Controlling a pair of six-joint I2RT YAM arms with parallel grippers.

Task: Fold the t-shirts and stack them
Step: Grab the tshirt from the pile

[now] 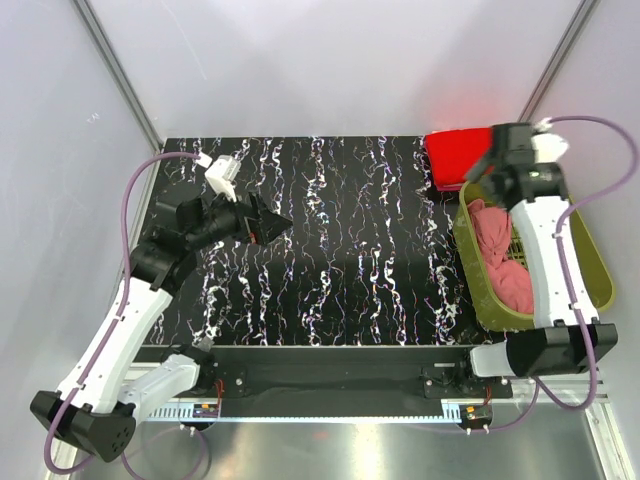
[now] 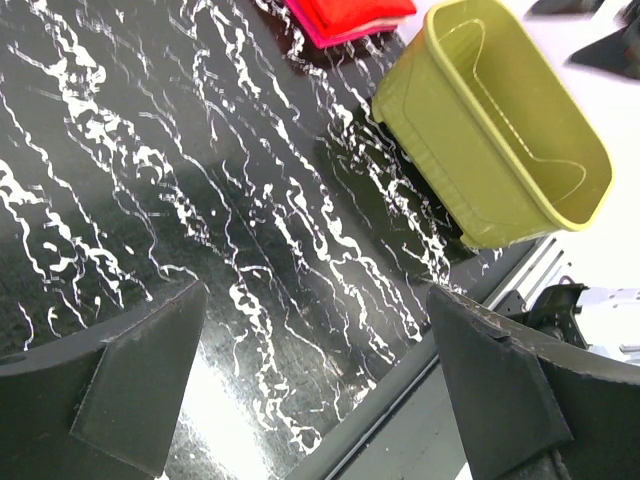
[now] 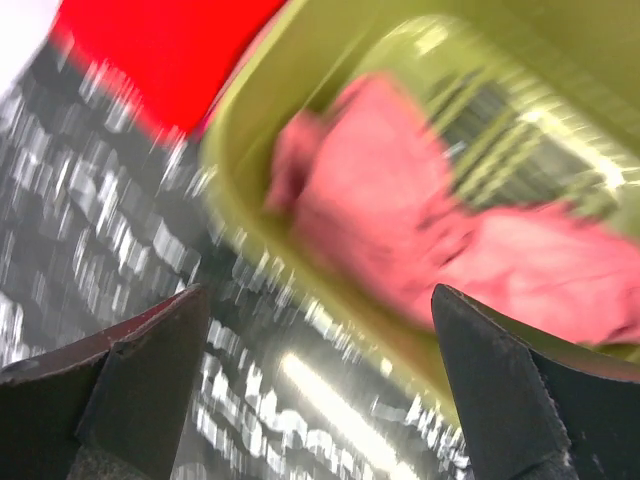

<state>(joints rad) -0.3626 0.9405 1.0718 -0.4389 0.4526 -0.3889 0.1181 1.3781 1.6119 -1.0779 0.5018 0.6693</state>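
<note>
At the left, the black two-finger left gripper [image 1: 272, 226] is held above the black table with white marbled veins [image 1: 340, 250] and is pointed toward its middle. In the left wrist view its fingers [image 2: 140, 385] are seen set wide apart, with only bare tabletop between them.

Toward the far right corner, a bright red cloth t-shirt [image 1: 455, 152] is laid on the table as a flat, folded block. It lies just beside the far end of an olive-green plastic basket [image 1: 597, 270], which is stood along the table's right edge. A salmon-pink cloth t-shirt [image 1: 500, 260] is bunched inside the basket, crumpled and unfolded.

The right gripper [image 1: 487, 165] is held over the far end of the basket, at the edge of the red shirt. The right wrist view is blurred, yet its fingers [image 3: 140, 380] can be made out well apart, with nothing clamped between them. The pink cloth and the basket's rim are seen beyond them.
</note>
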